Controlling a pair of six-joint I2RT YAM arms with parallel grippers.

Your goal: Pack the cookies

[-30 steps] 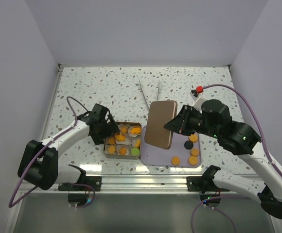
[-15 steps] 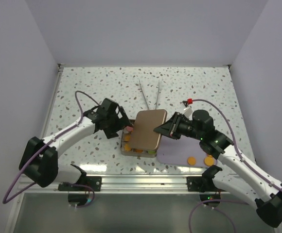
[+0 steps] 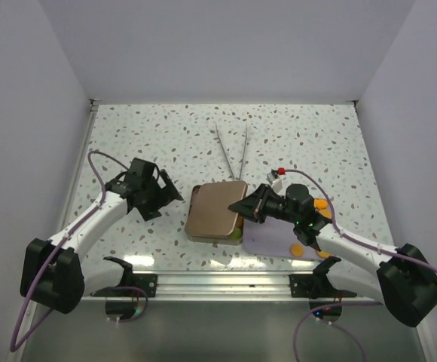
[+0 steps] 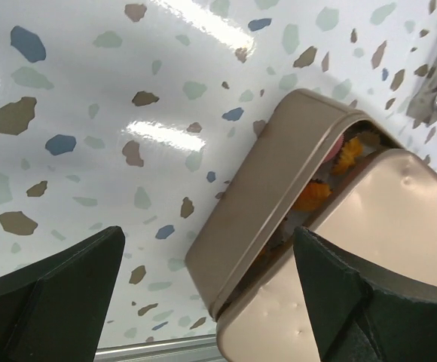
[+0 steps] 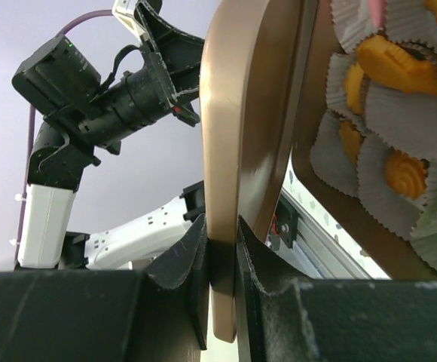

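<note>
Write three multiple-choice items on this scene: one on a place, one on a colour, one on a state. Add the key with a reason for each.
1. The tweezers lie:
A) behind the tin, farther from the arms' bases
B) inside the tin
C) in front of the tin

2. The lid is:
A) green
B) golden brown
C) white

3. The right gripper is:
A) open and empty
B) shut on the tweezers
C) shut on the lid's edge

Key:
1 A, the top view shows them beyond the tin.
2 B, every view shows that tone.
3 C, the right wrist view shows its jaws pinching the lid's rim.
</note>
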